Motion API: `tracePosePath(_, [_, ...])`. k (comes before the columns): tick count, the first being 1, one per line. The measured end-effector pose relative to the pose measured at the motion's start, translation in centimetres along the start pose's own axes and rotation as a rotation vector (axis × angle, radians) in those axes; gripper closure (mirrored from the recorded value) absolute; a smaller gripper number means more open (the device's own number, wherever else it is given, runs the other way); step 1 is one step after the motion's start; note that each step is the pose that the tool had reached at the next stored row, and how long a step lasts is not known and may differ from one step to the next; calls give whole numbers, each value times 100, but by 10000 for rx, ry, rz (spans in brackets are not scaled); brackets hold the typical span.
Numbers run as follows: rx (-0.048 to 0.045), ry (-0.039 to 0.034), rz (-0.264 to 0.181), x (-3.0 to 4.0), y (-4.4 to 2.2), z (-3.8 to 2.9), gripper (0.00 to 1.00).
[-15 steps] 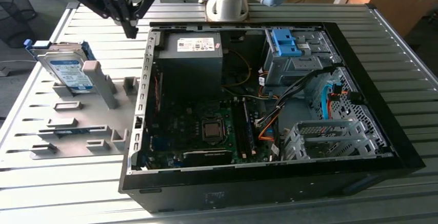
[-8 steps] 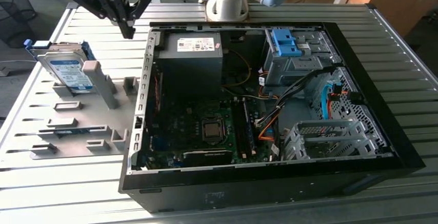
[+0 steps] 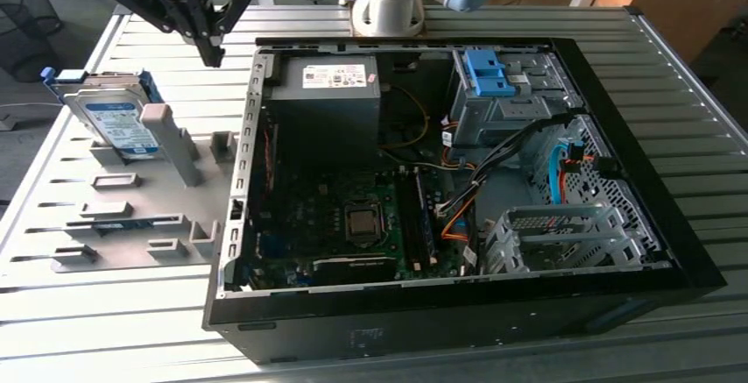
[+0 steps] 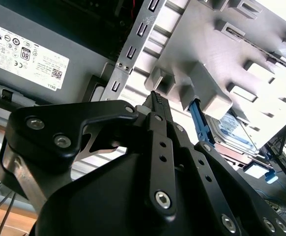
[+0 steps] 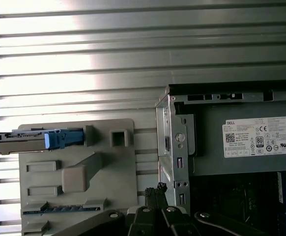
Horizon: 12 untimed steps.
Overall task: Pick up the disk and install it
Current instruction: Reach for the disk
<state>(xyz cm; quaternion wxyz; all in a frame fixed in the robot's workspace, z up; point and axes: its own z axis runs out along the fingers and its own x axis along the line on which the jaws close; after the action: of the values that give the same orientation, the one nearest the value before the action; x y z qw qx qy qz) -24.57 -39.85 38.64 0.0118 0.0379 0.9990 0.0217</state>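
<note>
One disk [image 3: 114, 120] is your target. It stands on edge, leaning, in a slot of the grey holder plate [image 3: 129, 225] at the left of the exterior view, with its blue carrier around it. In the first wrist view you see that disk [image 5: 35, 140] edge-on at the middle left.

Just right of it and higher in the exterior view, at the upper left, the gripper [image 3: 214, 53] hangs above the strip between the plate and the open computer case [image 3: 468, 313]. It touches nothing. Its fingertips [image 4: 156, 101] are pressed together and carry nothing.

Farther right, inside the case toward the upper right, the blue bracket [image 3: 483, 72] sits on the metal drive bay.

By my reading you are in the approach to the pick-up, with neither grasp nor install begun. The grasp would call for spreading the fingers, shifting toward the frame's left over the disk's upper edge, and matching its lean so that the pads close on the carrier's sides rather than on the label.
</note>
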Motion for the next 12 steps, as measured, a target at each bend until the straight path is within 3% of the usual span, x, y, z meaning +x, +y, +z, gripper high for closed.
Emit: tracePosePath(12, [0,0,0,104,-8,6,89])
